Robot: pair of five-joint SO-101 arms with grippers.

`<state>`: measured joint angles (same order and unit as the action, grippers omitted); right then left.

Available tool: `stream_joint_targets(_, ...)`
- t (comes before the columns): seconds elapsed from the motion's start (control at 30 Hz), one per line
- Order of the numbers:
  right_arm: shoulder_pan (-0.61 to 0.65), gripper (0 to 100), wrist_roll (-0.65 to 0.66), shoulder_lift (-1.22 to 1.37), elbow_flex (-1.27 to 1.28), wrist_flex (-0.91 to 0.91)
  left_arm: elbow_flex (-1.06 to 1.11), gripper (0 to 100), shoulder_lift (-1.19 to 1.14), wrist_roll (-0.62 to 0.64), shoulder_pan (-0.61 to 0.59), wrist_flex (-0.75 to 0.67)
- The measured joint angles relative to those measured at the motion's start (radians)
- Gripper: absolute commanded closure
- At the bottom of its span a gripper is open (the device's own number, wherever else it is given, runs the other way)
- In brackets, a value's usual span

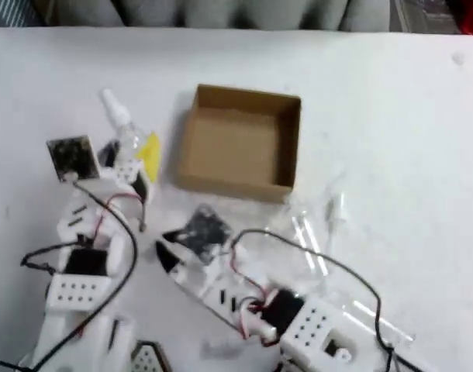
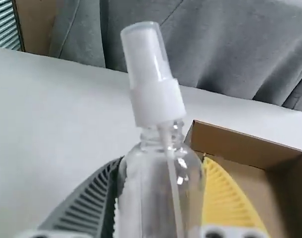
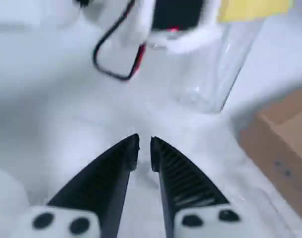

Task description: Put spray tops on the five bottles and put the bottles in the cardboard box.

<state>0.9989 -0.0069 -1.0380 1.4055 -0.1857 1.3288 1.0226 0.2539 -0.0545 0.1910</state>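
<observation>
A clear bottle (image 2: 158, 188) with a white spray top (image 2: 151, 74) on its neck stands upright in my left gripper (image 2: 161, 163), gripped between a grey and a yellow finger. In the high view this bottle (image 1: 128, 136) is just left of the open cardboard box (image 1: 240, 143), whose inside looks bare. My right gripper (image 3: 143, 148) hovers low over the table with its black fingers nearly together and nothing between them. It sits (image 1: 165, 252) in front of the box, and the held bottle's base (image 3: 215, 74) lies beyond it.
A clear bottle lies on the table right of the right arm, one more (image 1: 368, 314) nearer the front. A loose spray top (image 1: 336, 208) rests by the box's right front corner. Cables trail over both arms.
</observation>
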Motion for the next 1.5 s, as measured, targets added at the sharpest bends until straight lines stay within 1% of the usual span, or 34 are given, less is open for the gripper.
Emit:
stream_joint_targets(0.1,-0.003,98.1,-0.083,-0.008,0.034,0.114,0.000,98,0.058,0.000,0.003,0.064)
stream_joint_targets(0.23,0.006,98.1,-0.100,-0.008,0.057,0.186,0.002,98,0.160,0.000,0.054,0.137)
stream_joint_targets(0.33,0.005,98.1,-0.104,-0.008,0.057,0.198,0.015,98,0.262,0.000,0.092,0.140)
stream_joint_targets(0.43,0.002,98.1,-0.104,-0.008,0.057,0.199,0.034,98,0.347,0.000,0.104,0.150)
stream_joint_targets(0.53,-0.037,98.1,-0.104,-0.008,0.057,0.204,0.035,98,0.411,0.000,0.115,0.210)
stream_joint_targets(0.77,-0.058,98.1,-0.106,-0.008,0.057,0.245,0.035,98,0.508,-0.107,0.203,0.333)
stream_joint_targets(0.9,-0.087,98.1,-0.104,-0.008,0.058,0.245,0.035,98,0.543,-0.110,0.210,0.359)
stream_joint_targets(1.13,-0.103,98.1,-0.104,-0.008,0.058,0.245,0.035,98,0.555,-0.110,0.213,0.365)
stream_joint_targets(1.37,-0.157,98.1,-0.104,-0.008,0.058,0.245,0.040,98,0.555,-0.117,0.213,0.365)
stream_joint_targets(1.5,-0.163,98.1,-0.104,-0.020,0.058,0.195,0.054,98,0.555,-0.117,0.213,0.361)
